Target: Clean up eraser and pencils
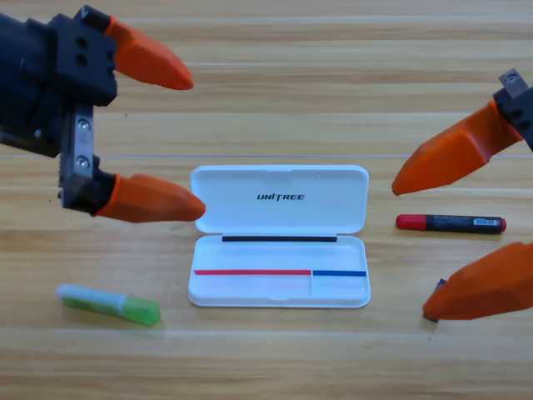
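The open white case [250,290] lies at the table's middle, its lid folded back. The green pencil [109,304] rests on the wood to the case's lower left, pale end pointing left. The red-capped pencil [450,222] lies level to the right of the case. Only a dark sliver of the eraser [431,316] shows, under the tip of the right gripper's lower jaw. My left gripper [197,146] hangs open at the upper left, holding nothing. My right gripper [410,252] is open at the right edge, one jaw above the red-capped pencil and one below it.
The case's tray holds nothing. Bare wood lies between the case and each pencil.
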Controlling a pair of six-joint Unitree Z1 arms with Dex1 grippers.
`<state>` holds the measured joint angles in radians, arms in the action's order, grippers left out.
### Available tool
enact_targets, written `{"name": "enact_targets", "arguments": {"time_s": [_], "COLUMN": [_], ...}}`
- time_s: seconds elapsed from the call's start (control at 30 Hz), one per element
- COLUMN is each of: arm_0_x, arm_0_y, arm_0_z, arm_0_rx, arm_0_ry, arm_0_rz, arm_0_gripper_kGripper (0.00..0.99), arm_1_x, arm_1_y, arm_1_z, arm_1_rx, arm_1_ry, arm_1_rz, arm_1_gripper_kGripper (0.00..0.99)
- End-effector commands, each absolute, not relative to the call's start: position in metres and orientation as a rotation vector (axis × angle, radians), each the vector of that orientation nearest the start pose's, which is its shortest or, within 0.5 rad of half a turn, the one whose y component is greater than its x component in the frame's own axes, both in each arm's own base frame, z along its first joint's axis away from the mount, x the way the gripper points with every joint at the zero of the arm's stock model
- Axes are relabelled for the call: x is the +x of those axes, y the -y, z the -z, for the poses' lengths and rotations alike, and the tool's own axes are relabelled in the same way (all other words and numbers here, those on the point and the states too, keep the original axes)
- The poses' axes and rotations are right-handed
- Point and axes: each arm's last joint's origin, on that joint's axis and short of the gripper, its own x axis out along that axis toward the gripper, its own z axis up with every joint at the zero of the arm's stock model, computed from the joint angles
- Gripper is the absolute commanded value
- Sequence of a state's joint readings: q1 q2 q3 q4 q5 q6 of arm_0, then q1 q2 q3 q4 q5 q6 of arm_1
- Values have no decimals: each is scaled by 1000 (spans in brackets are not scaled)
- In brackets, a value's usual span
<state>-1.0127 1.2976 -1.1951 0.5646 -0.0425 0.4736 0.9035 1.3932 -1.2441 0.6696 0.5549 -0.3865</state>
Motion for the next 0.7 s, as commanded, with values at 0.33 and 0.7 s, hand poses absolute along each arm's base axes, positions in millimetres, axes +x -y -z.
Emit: {"name": "enact_targets", "arguments": {"time_s": [0.33, 0.7], "arm_0_x": [111, 146], "arm_0_y": [188, 166], "arm_0_z": [-393, -411], "arm_0_rx": [759, 804], "arm_0_ry": [-394, -422], "arm_0_rz": [1158, 952], "arm_0_gripper_kGripper": [990, 990], "arm_1_x": [123, 166], "arm_1_y": [-206, -202], "arm_1_z": [-379, -394], "arm_1_rx": [-475, -507], "arm_1_ry": [-628, -811], "arm_1_rz": [-1528, -933], "arm_1_gripper_kGripper": [971, 968]}}
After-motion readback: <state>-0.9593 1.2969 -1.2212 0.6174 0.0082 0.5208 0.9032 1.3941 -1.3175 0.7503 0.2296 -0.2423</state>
